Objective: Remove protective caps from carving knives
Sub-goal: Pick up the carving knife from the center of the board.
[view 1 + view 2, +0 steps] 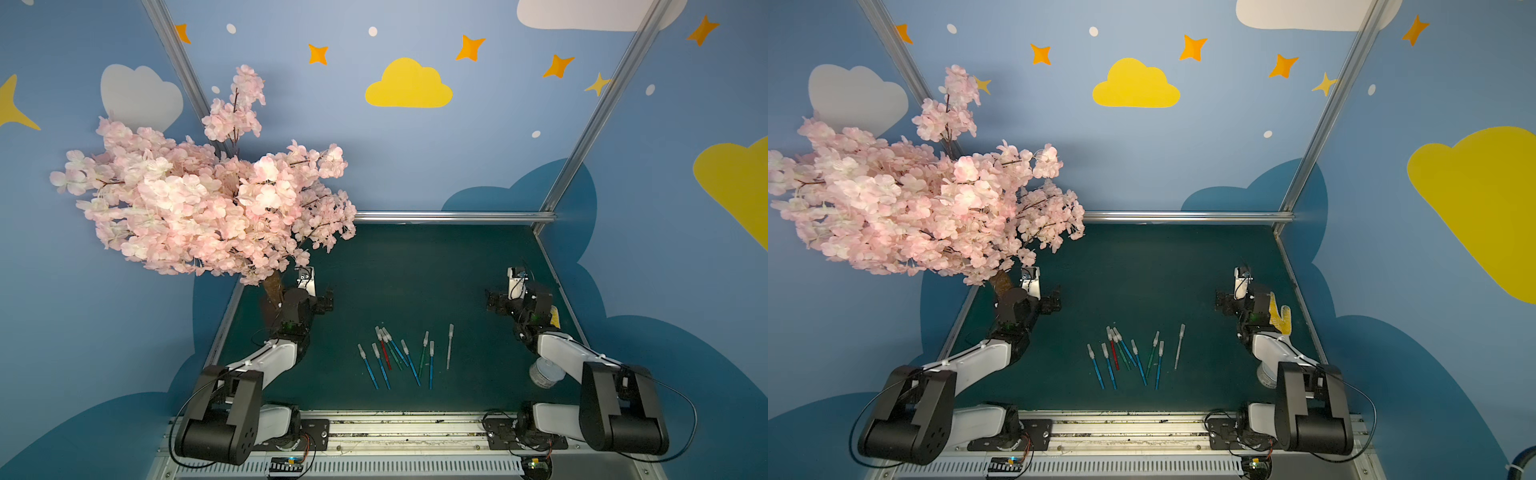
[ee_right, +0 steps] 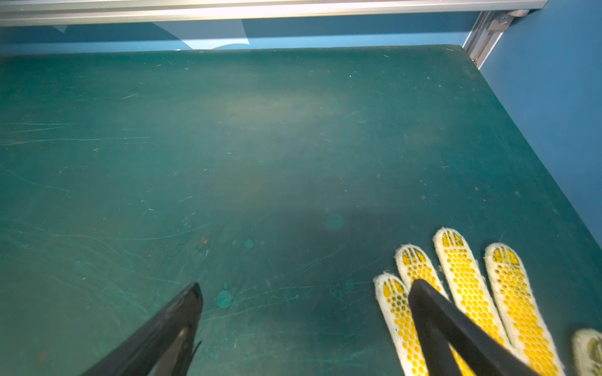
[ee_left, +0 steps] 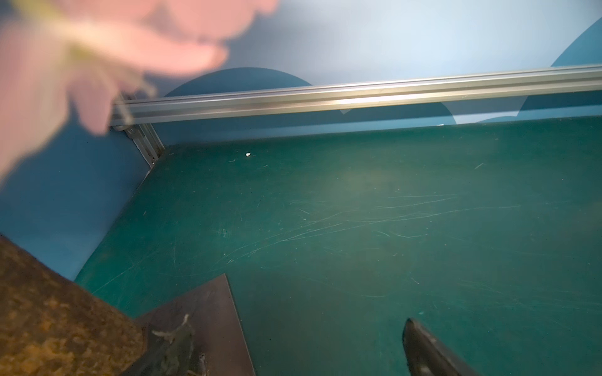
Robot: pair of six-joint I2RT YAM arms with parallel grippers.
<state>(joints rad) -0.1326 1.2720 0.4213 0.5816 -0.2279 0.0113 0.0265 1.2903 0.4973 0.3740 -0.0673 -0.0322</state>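
Observation:
Several carving knives with blue, green and red handles lie loosely fanned on the green mat, toward its front middle. A whitish knife lies a little to their right. Each carries a translucent protective cap on its far end. My left gripper hovers open, back left of the knives, beside the tree trunk. Back right of them, my right gripper is open partly over a work glove. Neither wrist view shows a knife, and nothing is between either pair of fingers.
A pink blossom tree overhangs the back left, its dark base plate by my left gripper. A yellow-dotted work glove lies under my right gripper's outer finger. A plastic jar sits beneath the right arm. An aluminium rail bounds the back.

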